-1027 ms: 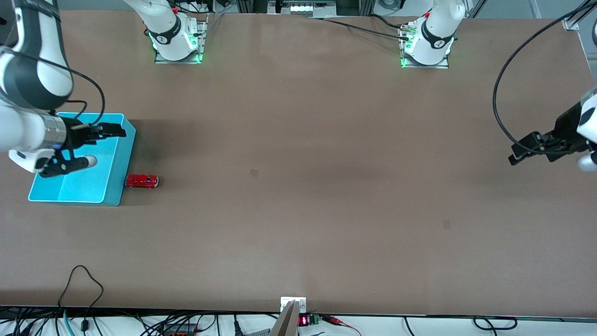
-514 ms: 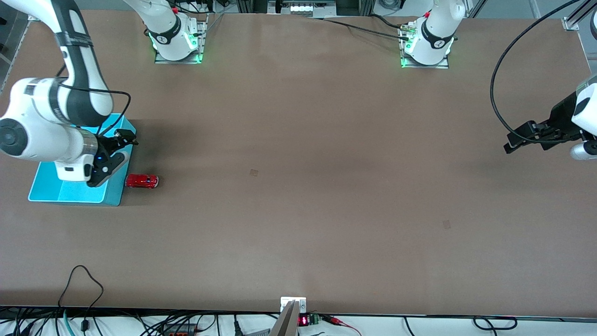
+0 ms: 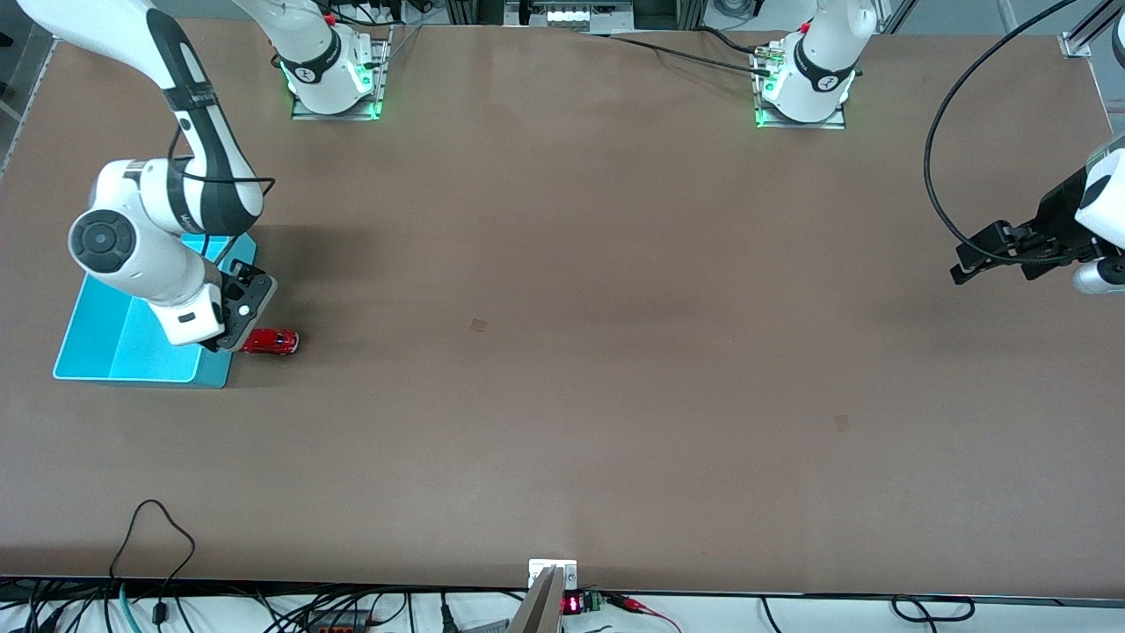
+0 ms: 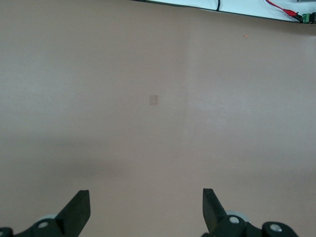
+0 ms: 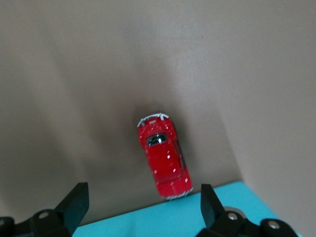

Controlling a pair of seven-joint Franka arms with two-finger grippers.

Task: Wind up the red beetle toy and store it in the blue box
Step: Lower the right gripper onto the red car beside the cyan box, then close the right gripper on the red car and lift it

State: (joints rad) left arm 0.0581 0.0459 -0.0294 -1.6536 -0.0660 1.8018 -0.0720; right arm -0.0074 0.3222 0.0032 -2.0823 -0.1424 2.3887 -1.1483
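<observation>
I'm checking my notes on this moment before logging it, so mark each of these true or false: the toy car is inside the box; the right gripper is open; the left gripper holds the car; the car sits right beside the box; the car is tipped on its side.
1. The red beetle toy is inside the blue box. False: it is on the table, outside the box.
2. The right gripper is open. True.
3. The left gripper holds the toy. False: it is open and empty, over bare table at the left arm's end.
4. The toy sits right beside the box. True.
5. The toy is tipped on its side. False: its roof faces up.
</observation>
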